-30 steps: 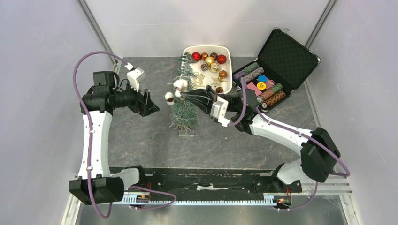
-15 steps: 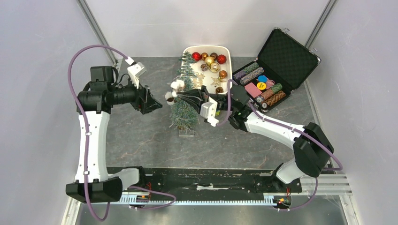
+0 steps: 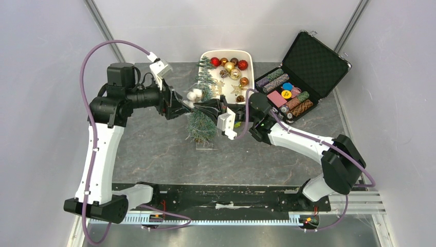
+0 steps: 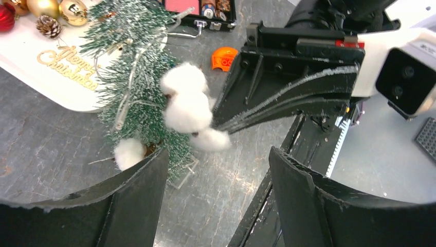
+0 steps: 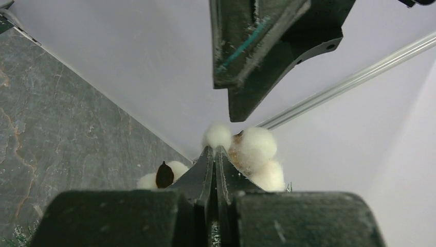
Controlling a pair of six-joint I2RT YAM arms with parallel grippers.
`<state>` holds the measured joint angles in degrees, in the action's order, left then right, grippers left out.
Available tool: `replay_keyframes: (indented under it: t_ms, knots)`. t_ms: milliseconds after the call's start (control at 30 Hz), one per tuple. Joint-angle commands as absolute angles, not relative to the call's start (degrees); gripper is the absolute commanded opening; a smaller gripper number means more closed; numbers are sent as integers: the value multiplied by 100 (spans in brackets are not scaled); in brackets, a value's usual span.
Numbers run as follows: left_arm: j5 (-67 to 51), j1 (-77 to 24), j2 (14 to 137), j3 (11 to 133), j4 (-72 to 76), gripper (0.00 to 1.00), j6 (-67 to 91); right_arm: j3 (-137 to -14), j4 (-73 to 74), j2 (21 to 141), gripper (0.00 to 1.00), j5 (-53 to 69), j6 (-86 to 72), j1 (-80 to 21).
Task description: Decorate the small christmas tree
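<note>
Bright, even light from overhead, just soft shadows on the table (image 3: 154, 149) and no real glare. Top view's sharp, but the white cotton puffs (image 4: 187, 110) look a bit blown out, and the right gripper (image 5: 215, 154) goes blurry up close in its own camera — left wrist view bends stuff near the edges too.

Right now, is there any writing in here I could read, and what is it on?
"Merry Christmas": a gold cut-out sign lying on the white tray.
Poker chips in the black case: any markings are too small to read.
Nothing else is legible.
</note>
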<state>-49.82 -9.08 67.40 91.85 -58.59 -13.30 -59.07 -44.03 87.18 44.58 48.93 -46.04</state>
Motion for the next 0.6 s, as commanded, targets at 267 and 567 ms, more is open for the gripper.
replay_keyframes:
  t_ms: [267, 567]
  knots:
    - [-4562, -1035, 6840, 9129, -5019, 73, -552, -6118, -3509, 8383, 0, 4401, 5801, -4986]
    - [-4666, -1088, 6765, 8900, -5405, 64, -955, -6153, -3428, 8354, 0, 4367, 5883, -5045]
